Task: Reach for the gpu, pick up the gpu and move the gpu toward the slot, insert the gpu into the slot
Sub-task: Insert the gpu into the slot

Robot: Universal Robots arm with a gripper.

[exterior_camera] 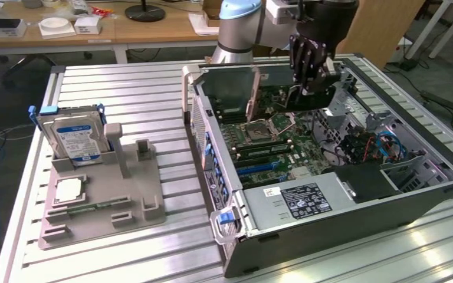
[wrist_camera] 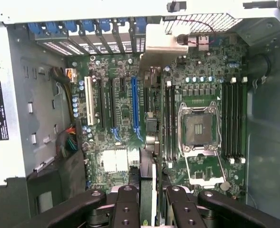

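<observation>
My gripper (exterior_camera: 309, 93) hangs inside the open computer case, above the green motherboard (exterior_camera: 289, 141). It is shut on the gpu (wrist_camera: 148, 171), a thin card seen edge-on between the two black fingers (wrist_camera: 125, 204) in the wrist view. The card's pale metal bracket (wrist_camera: 166, 42) points toward the case's rear wall with the blue clips; in the exterior view it shows as a pinkish strip (exterior_camera: 252, 99). The card is held above the board, upright on its edge. The long blue slot (wrist_camera: 135, 104) lies just beside the card's line, with black slots and a white one further over.
The open processor socket (wrist_camera: 199, 130) and the memory slots (wrist_camera: 235, 118) flank the card's other side. A power supply (exterior_camera: 301, 200) and cables (exterior_camera: 384, 147) fill the case's near end. Outside the case, a grey holder (exterior_camera: 101, 194) carries a hard drive (exterior_camera: 73, 138) and a processor chip (exterior_camera: 69, 190).
</observation>
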